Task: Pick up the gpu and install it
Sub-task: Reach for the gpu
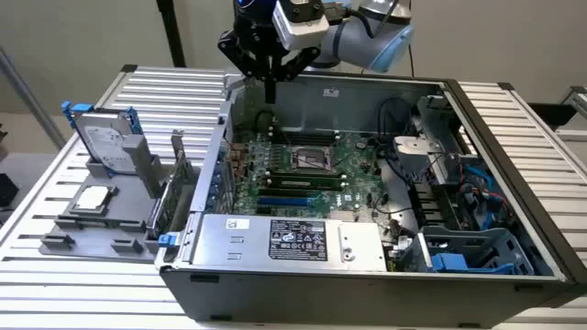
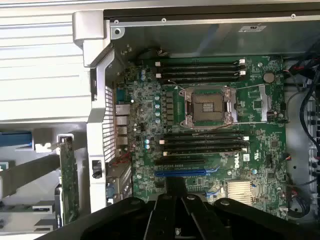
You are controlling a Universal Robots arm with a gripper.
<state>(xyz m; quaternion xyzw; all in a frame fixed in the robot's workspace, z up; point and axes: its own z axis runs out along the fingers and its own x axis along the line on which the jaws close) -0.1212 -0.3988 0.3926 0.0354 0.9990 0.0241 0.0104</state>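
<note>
The gpu (image 1: 176,189) stands on edge in the grey holder (image 1: 64,223) just outside the case's wall on the exterior view's left, green board face showing. The wrist view shows the gpu (image 2: 68,177) as a thin green card with a silver bracket, beside the case's perforated wall. My gripper (image 1: 271,95) hangs above the far edge of the open computer case (image 1: 367,289), well away from the card. Its fingers are shut together with nothing between them. In the wrist view my gripper (image 2: 175,189) sits over the motherboard (image 2: 250,165), near the blue slot (image 2: 180,172).
A silver hard drive (image 1: 103,141) with blue rails stands in the same holder, behind the card. Inside the case lie the processor socket (image 1: 310,159), memory sticks (image 1: 298,184), the power supply (image 1: 289,239) and cables (image 1: 468,192). Ribbed white table (image 1: 174,89) surrounds the case.
</note>
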